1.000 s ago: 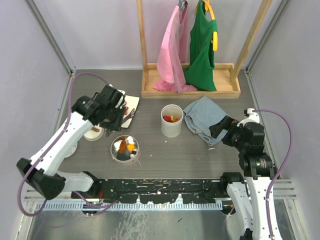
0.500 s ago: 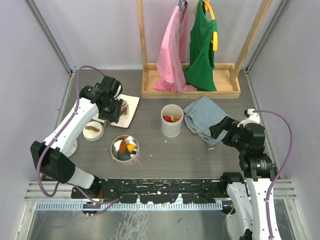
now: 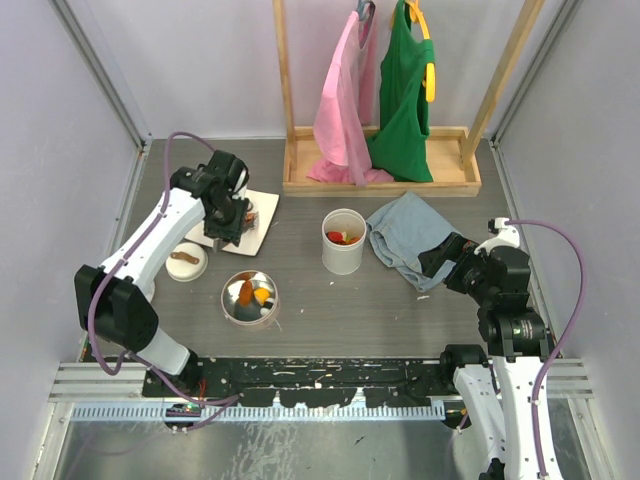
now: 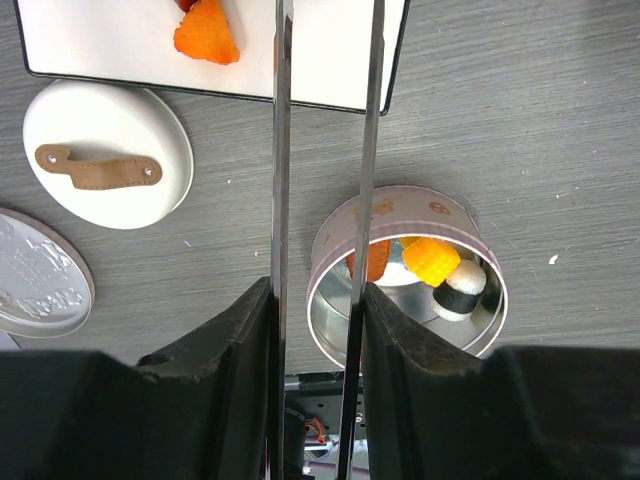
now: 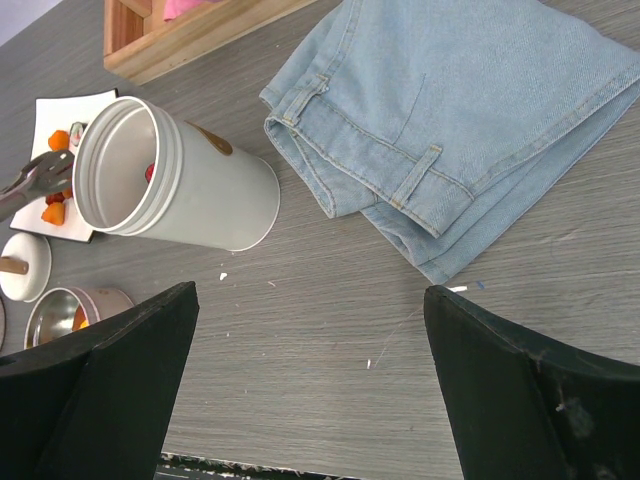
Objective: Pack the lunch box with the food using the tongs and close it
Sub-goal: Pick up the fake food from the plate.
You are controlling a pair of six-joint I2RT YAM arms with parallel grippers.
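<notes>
The left gripper (image 4: pixel 318 335) is clamped on the tongs (image 4: pixel 281 150), its two dark fingers (image 4: pixel 240 340) pressing the slim metal arms partway together, so they run nearly parallel out ahead of it. The tongs reach over the white plate (image 4: pixel 100 60), where their tips pass out of the wrist view; an orange food piece (image 4: pixel 205 32) lies on the plate just left of the arms in that view. Below the gripper, slightly to its right in the view, the round tin (image 4: pixel 440 215) stands on the counter (image 4: pixel 560 120) holding a yellow piece (image 4: pixel 432 260), an orange piece and a black-and-white roll (image 4: pixel 462 290). The white lid (image 4: pixel 107 168) with a brown strap lies left of the tongs. The right gripper (image 5: pixel 308 300) is spread wide and holds nothing, above bare counter; folded jeans (image 5: pixel 470 110) lie ahead of it and the tall white container (image 5: pixel 175 175), with red and orange pieces inside, ahead to its left.
</notes>
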